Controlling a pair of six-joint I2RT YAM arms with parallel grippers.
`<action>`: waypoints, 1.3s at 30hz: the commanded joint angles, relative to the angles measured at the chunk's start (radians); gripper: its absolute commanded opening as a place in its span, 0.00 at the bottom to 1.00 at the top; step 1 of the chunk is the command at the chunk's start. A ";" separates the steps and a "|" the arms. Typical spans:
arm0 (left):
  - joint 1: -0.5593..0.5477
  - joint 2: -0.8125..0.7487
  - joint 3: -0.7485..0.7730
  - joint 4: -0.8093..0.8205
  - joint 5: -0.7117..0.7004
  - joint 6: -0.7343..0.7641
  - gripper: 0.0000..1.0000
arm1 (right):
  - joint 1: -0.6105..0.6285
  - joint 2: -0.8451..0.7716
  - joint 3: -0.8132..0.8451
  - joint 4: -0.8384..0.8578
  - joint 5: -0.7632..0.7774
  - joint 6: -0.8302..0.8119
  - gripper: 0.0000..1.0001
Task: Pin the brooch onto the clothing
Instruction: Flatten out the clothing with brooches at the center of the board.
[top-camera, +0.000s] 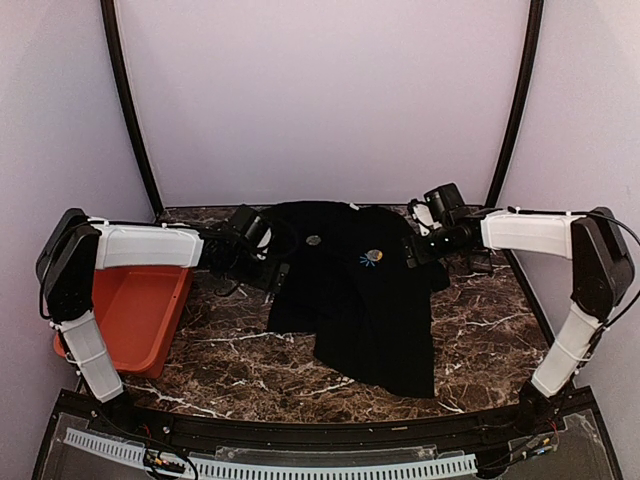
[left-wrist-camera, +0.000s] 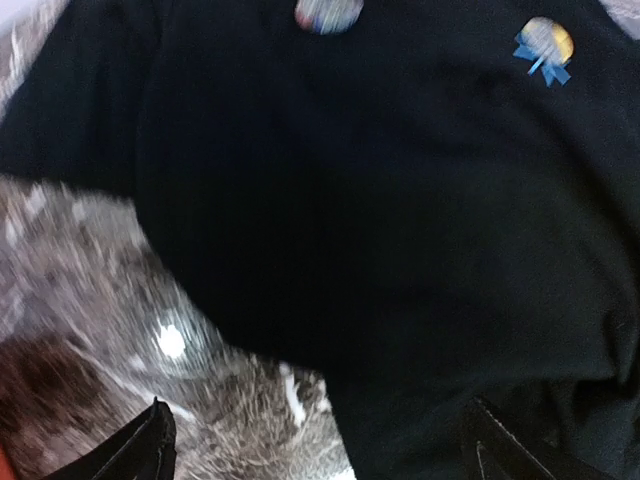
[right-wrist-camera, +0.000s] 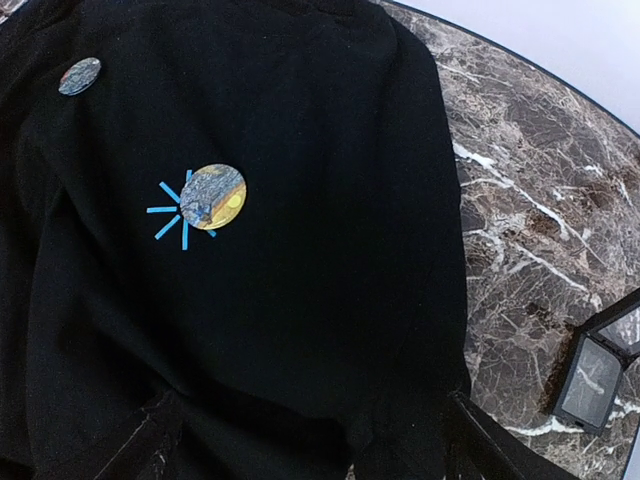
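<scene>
The clothing, a black T-shirt (top-camera: 350, 300), lies spread on the marble table, with a round grey-and-yellow brooch over blue ray marks on its chest. A small round greyish disc rests on the shirt left of the brooch (right-wrist-camera: 80, 76) (left-wrist-camera: 328, 12). My left gripper (top-camera: 273, 270) (left-wrist-camera: 325, 445) is open at the shirt's left edge, one finger over marble and the other over black fabric. At the shirt's right edge my right gripper (top-camera: 410, 250) (right-wrist-camera: 320, 450) is open, its fingers straddling black cloth. Neither holds anything.
An orange-red bin (top-camera: 140, 310) stands at the left beside the left arm. A small black open case with a mirror-like face (right-wrist-camera: 598, 372) (top-camera: 478, 262) lies on the marble table (top-camera: 240, 360) right of the shirt. Curved black posts rise at the back corners.
</scene>
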 joint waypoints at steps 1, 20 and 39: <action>0.018 -0.015 -0.064 0.092 0.075 -0.191 0.99 | 0.006 0.050 0.020 0.026 0.011 0.008 0.88; -0.010 0.190 0.031 0.077 -0.005 -0.305 0.94 | 0.006 0.073 0.054 0.029 0.059 -0.005 0.88; -0.086 -0.019 -0.078 -0.041 -0.147 -0.233 0.99 | -0.059 0.364 0.322 0.009 0.050 -0.044 0.88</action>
